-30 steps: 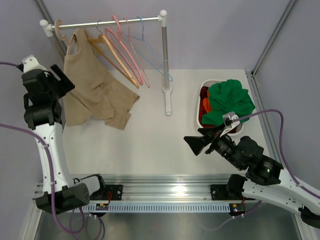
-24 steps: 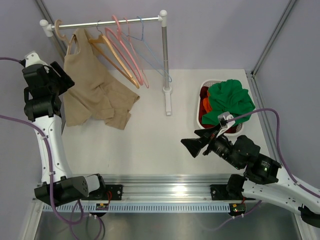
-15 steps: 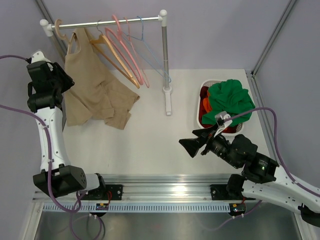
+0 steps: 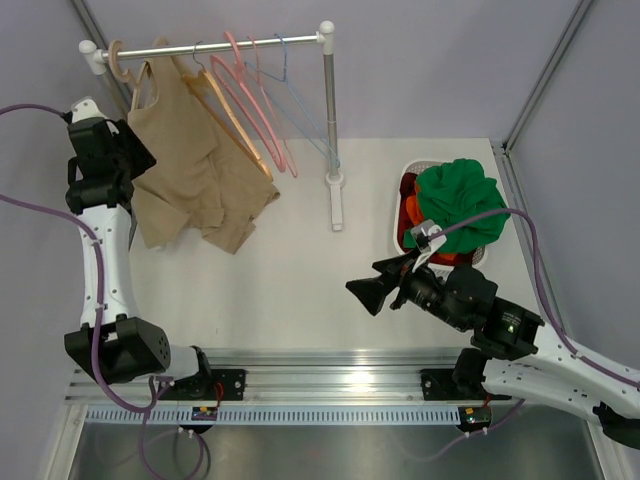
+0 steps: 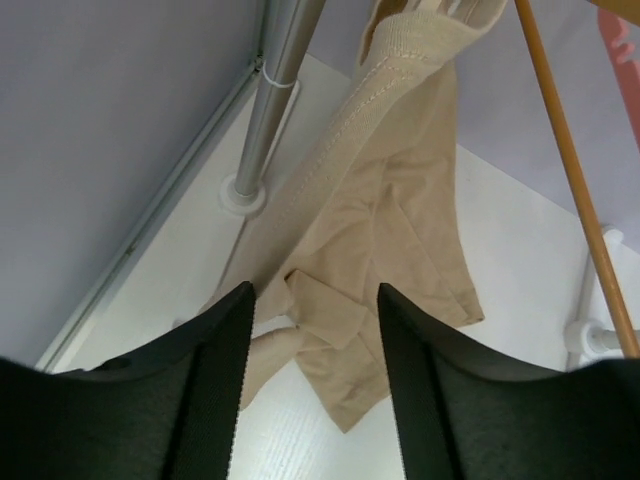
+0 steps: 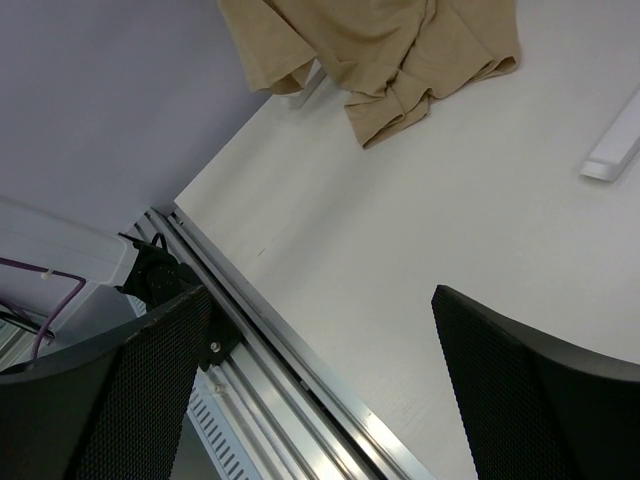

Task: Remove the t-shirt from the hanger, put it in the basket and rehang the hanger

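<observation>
The soft, plain beige t-shirt [image 4: 180, 150] hangs at the left end of the silver metal clothes rail [image 4: 230, 42], its shoulder straps up at the rail on the pale beige, thick-armed hanger [image 4: 114, 58]. Only the hanger's rounded hook and part of its arm show clear of the fabric. The shirt is long enough that its lower part slumps in folds on the white table [image 4: 300, 280], so the hanger carries only some of its weight. The black left gripper [image 4: 138, 152] is raised just beside the shirt's left edge. In the left wrist view its jaws stand apart with the ribbed edge of the cloth lying beyond them, and nothing is caught between them. This looks like a line-up for a pinch on the shirt, which is not yet off the hanger. Further along the rail hang an orange-tan wooden hanger [image 4: 235, 120], pink hangers [image 4: 262, 110] and a thin blue wire hanger [image 4: 300, 100]. The black right gripper [image 4: 365, 290] hovers well apart over the middle of the table, jaws spread wide and empty, probably waiting to take the freed cloth. Behind it sits a white basket [image 4: 398, 205] heaped with a bright green cloth [image 4: 458, 200].
</observation>
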Available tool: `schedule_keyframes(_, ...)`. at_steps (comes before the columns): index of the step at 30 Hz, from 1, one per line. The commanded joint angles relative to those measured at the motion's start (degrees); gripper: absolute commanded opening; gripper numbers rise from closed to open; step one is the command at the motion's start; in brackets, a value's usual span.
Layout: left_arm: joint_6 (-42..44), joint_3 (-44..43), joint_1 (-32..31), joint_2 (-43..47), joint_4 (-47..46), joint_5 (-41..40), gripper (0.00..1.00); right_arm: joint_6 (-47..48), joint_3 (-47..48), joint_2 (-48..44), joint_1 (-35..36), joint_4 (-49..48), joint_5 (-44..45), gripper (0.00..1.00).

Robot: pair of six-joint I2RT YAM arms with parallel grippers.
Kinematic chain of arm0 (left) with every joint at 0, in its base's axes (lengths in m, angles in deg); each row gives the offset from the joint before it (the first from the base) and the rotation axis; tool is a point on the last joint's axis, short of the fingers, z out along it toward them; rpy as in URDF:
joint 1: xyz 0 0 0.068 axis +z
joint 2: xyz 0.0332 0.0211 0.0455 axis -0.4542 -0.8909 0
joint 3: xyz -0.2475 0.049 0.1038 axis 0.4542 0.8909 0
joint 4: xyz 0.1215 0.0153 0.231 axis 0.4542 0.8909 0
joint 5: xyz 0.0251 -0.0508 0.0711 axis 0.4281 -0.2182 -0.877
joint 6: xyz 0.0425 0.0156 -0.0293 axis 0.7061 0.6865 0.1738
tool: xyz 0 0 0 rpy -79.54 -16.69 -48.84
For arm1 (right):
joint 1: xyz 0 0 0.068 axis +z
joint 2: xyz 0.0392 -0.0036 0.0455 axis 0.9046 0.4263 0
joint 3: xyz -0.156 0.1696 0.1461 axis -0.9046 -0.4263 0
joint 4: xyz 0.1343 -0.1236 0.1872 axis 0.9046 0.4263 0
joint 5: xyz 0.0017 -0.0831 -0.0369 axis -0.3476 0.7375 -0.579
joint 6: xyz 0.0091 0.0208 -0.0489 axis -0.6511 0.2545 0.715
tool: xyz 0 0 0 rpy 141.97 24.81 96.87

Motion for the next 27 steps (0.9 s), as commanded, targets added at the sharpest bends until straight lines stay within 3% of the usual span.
schedule_keyframes(1, 2.35, 0.37, -1.42, -0.78, -3.3, -5.53, 0.59, 0.21, 2.59, 0.47, -0.19, -3.24, -1.97, 1.0)
schedule_keyframes(6, 1.65, 2.38, -1.95, 0.87, -5.4, -11.42, 0.59, -0.32, 2.41, 1.26, -0.1, -3.94, -3.82, 0.99)
schedule_keyframes(9, 0.86, 7.12, -1.86, 5.01, -12.08, -9.07, 0.59, 0.03, 2.15, 1.79, -0.1, -4.47, -4.0, 1.0)
schedule_keyframes(17, 3.85, 6.52, -1.86, 11.79, -16.57, -8.88, 0.59, 0.65, 1.27, 2.49, -0.1, -6.32, -4.26, 0.99)
schedule_keyframes(20, 4.64, 5.91, -1.86, 10.39, -16.66, -9.14, 0.61, 1.0, 1.71, 3.19, -0.19, -6.14, -4.79, 0.99)
schedule_keyframes(23, 5.78, 4.78, -1.77, 8.02, -16.58, -9.85, 0.71, 0.92, 1.62, 2.84, -0.1, -5.88, -4.88, 0.99)
schedule_keyframes(27, 5.96, 3.19, -1.6, 2.05, -15.78, -5.38, 0.73, 1.09, 1.27, 1.7, -0.1, -5.53, -4.35, 0.99)
